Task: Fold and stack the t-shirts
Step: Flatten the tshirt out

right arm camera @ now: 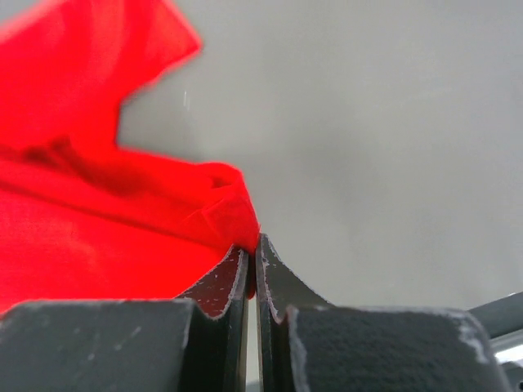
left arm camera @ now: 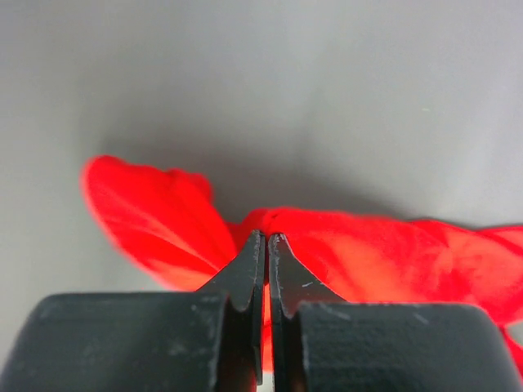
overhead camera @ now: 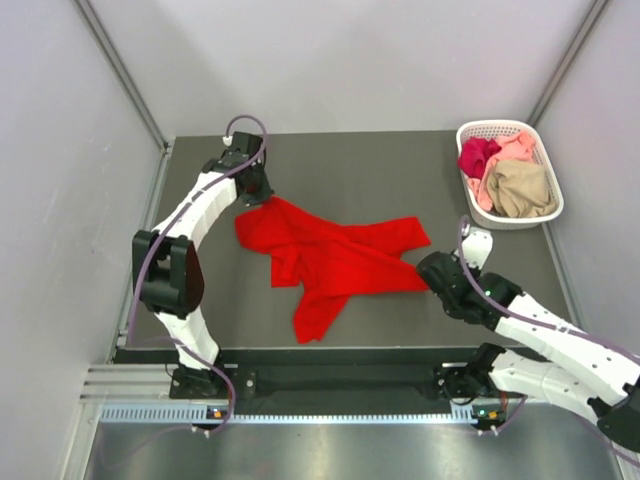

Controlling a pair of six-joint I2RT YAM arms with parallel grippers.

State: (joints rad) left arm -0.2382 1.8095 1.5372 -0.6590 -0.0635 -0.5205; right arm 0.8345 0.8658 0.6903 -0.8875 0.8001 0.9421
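A bright red t-shirt (overhead camera: 330, 260) lies crumpled and stretched across the middle of the dark table. My left gripper (overhead camera: 257, 190) is shut on the shirt's far-left edge; in the left wrist view its tips (left arm camera: 267, 237) pinch red cloth (left arm camera: 368, 261). My right gripper (overhead camera: 428, 270) is shut on the shirt's right edge; in the right wrist view its tips (right arm camera: 252, 241) pinch a fold of the red cloth (right arm camera: 98, 237). Magenta (overhead camera: 477, 155), pale pink (overhead camera: 515, 148) and tan (overhead camera: 522, 188) shirts lie bunched in the basket.
A white lattice basket (overhead camera: 500, 128) stands at the table's far right corner. Grey walls enclose the table on three sides. The table's near edge (overhead camera: 330, 352) runs along the arm bases.
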